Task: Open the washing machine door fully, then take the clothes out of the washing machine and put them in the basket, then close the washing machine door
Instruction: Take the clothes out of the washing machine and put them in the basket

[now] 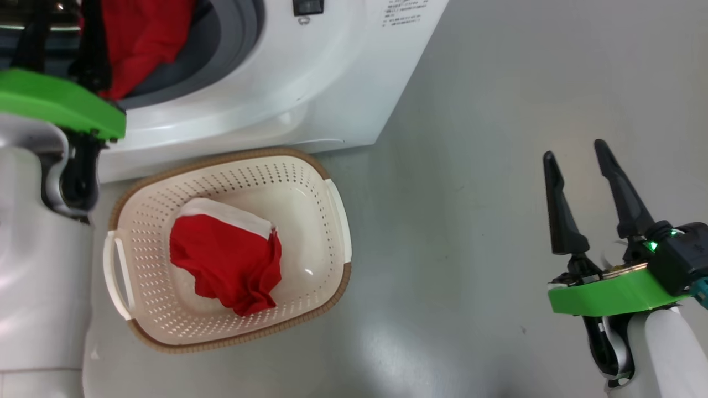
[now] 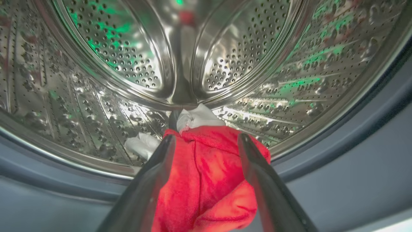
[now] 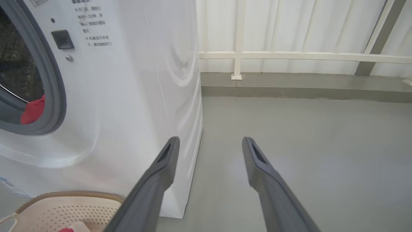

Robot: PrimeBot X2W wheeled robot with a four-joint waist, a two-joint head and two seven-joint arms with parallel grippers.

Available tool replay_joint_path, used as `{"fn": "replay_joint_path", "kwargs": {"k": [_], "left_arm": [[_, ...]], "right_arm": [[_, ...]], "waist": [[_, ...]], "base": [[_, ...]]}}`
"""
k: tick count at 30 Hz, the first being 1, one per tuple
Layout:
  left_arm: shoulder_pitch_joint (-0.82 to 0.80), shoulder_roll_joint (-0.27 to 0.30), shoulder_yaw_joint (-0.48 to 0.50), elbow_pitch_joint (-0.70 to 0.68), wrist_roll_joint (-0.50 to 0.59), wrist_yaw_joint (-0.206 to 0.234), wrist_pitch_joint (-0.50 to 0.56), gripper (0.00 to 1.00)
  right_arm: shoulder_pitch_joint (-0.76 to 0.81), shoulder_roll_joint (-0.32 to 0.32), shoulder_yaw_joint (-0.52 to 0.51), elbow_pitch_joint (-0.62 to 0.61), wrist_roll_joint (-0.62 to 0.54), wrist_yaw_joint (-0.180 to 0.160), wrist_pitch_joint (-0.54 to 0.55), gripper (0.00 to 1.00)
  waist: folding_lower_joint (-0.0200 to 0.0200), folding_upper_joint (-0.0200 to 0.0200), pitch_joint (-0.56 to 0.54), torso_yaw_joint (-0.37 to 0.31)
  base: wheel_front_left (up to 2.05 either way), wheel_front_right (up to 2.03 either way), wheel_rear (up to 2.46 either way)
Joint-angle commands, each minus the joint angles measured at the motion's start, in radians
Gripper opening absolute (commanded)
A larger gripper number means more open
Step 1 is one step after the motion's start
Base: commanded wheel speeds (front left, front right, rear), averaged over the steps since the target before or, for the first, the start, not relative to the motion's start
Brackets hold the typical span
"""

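Observation:
The washing machine [image 1: 310, 83] stands with its opening uncovered; its door is out of view. My left gripper [image 2: 206, 137] reaches into the steel drum [image 2: 112, 42], open, its fingers on either side of a red garment [image 2: 206, 180] lying over the grey rubber ring [image 2: 354, 135]. A white cloth piece [image 2: 196, 117] sits just beyond the red one. That red garment [image 1: 144, 38] hangs at the drum mouth in the head view. The basket [image 1: 221, 160] sits on the floor below the machine, holding a red and white garment [image 1: 227, 260]. My right gripper [image 1: 574, 149] hovers open and empty, well right of the basket.
My pale left forearm [image 1: 38, 265] fills the left edge beside the basket. Bare grey floor [image 1: 498, 221] spreads to the right of the machine. A white railing and wall [image 3: 289, 56] stand behind it. The basket's rim [image 3: 64, 195] shows at the machine's foot.

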Motion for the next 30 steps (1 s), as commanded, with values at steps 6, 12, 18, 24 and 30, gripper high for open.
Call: {"fn": "replay_joint_path", "kwargs": {"k": [6, 12, 18, 24, 30], "left_arm": [[-0.112, 0.075, -0.026, 0.108, -0.02, -0.012, 0.088, 1.0], [-0.181, 0.104, -0.068, 0.243, -0.004, -0.011, 0.181, 1.0], [-0.221, 0.138, -0.101, 0.348, 0.023, -0.006, 0.227, 1.0], [-0.246, 0.162, -0.132, 0.419, 0.052, 0.011, 0.25, 1.0], [-0.263, 0.164, -0.138, 0.476, 0.047, 0.024, 0.282, 0.44]], "right_arm": [[-0.03, -0.006, 0.017, -0.01, 0.017, 0.006, -0.006, 1.0], [-0.038, -0.006, 0.035, -0.002, 0.026, 0.006, -0.006, 1.0], [-0.037, -0.006, 0.056, -0.001, 0.039, 0.006, -0.006, 1.0], [-0.031, -0.006, 0.067, -0.002, 0.055, 0.006, -0.006, 1.0], [-0.029, -0.006, 0.073, -0.002, 0.064, 0.006, -0.006, 1.0]], "waist": [[0.0, 0.0, 0.04, -0.026], [0.0, 0.0, 0.05, -0.051], [0.0, 0.0, 0.051, -0.088], [0.0, 0.0, 0.055, -0.115], [0.0, 0.0, 0.056, -0.123]], "base": [[0.0, 0.0, 0.0], [0.0, 0.0, 0.0], [0.0, 0.0, 0.0], [0.0, 0.0, 0.0], [0.0, 0.0, 0.0]]}}
